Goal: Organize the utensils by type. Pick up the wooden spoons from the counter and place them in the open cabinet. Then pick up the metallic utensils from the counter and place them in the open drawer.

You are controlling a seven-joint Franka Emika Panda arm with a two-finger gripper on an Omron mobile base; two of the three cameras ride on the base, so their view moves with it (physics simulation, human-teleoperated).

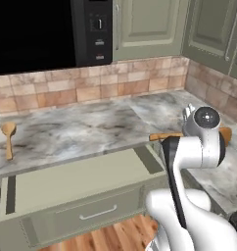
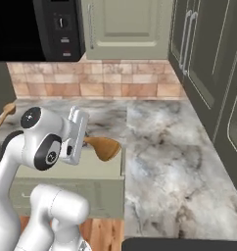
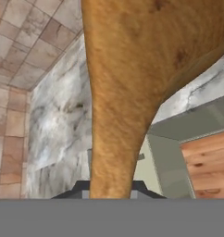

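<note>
A wooden spoon sits clamped by its handle in the nearly closed gripper, held level above the counter's front edge and the open drawer. A second spoon lies on the counter, far left.

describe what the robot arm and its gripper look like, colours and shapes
The arm is built of glossy white, rounded, tube-like segments with dark grey to black bands and caps at the joints. One joint ends in a shiny dark round cap with a pale rim. The gripper has a flat, boxy white hand body. Its fingertips look small and dark. No cables are visible.
</note>
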